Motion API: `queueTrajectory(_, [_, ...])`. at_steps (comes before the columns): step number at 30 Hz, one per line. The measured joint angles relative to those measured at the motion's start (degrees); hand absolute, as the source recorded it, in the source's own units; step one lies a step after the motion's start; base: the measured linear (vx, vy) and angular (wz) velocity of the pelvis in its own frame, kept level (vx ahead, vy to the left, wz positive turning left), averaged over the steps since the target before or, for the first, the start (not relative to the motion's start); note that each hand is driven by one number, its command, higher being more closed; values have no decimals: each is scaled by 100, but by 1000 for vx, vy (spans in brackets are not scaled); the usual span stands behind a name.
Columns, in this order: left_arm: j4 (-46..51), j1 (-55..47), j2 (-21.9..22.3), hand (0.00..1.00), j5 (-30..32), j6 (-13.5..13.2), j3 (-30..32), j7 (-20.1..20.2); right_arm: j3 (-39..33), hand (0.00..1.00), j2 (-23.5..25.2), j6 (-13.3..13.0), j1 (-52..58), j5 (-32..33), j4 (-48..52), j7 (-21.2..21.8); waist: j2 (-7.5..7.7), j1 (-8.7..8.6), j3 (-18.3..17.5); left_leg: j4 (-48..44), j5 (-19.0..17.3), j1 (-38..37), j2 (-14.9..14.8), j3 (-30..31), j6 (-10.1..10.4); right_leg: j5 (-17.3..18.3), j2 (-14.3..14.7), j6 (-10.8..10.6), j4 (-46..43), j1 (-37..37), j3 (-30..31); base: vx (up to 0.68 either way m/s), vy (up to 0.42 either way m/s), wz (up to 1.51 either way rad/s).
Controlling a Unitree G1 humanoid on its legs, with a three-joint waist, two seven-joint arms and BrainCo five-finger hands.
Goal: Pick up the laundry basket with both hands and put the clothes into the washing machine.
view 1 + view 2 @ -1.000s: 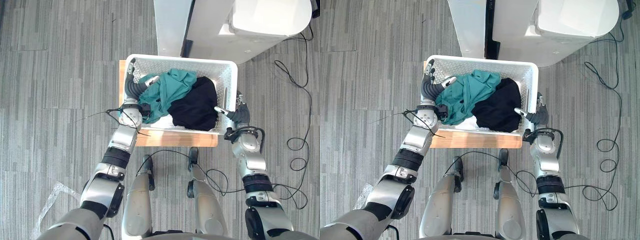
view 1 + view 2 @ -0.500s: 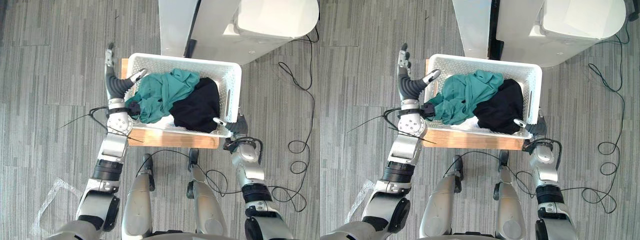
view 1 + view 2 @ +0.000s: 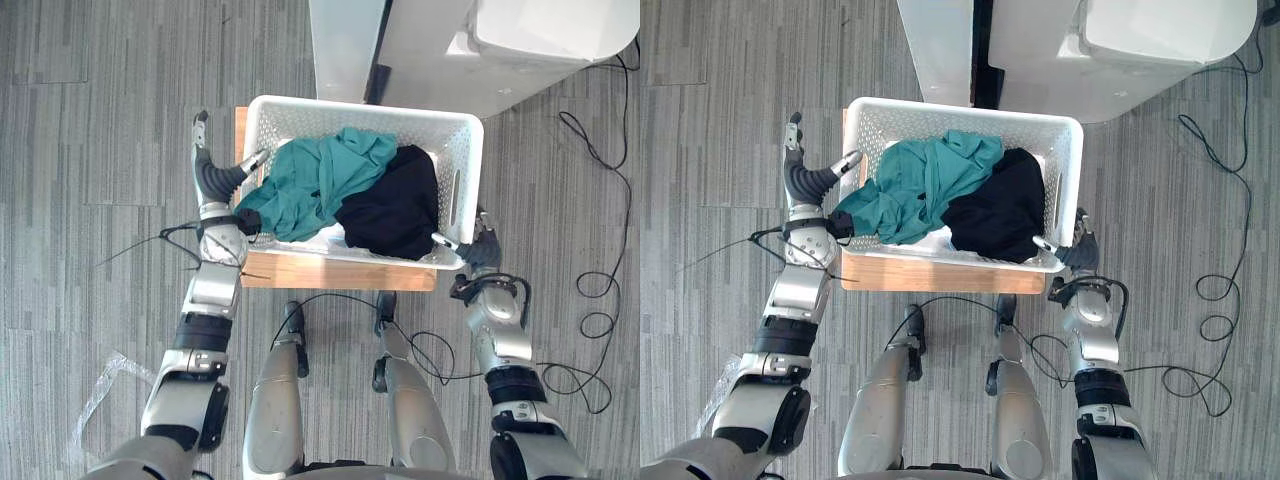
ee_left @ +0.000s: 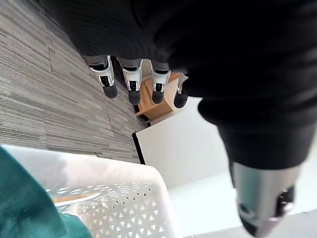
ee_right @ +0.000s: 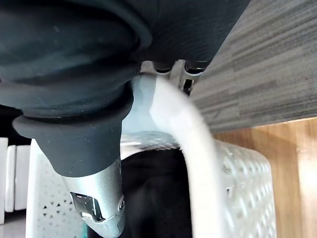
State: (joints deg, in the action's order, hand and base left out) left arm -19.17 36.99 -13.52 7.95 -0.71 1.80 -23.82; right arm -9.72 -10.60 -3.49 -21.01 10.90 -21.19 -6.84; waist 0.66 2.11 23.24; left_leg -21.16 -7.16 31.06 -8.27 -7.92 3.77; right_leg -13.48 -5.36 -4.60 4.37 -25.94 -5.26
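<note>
In laundry basket (image 3: pixel 330 118): teal garment (image 3: pixel 310 185), black garment (image 3: pixel 395 205).

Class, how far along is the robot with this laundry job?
Done: nothing lifted; the laundry basket sits on the wooden stand. In hand: the left hand, fingers straight, is beside the basket's left end; the right hand is at its near right corner. Left: grip, lift, and put the teal and black clothes into the washing machine.
</note>
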Motion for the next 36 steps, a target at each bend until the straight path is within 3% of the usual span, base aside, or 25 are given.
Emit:
queueTrajectory(13, [-1904, 1377, -484, 0, -277, 174, -181, 229, 11, 0, -186, 29, -496, 1, 361, -78, 174, -19, 89, -717, -231, 449, -401, -211, 48, -149, 274, -17, -24, -326, 263, -49, -48, -16])
queueTrajectory(36, [-2217, 1553, -478, 0, -265, 296, 294, 411, 21, 0, -233, 41, -904, -5, 714, -193, 222, 40, 68, -782, -243, 617, -512, -156, 67, -26, 308, -44, -104, -455, -47, 2, -61, 1])
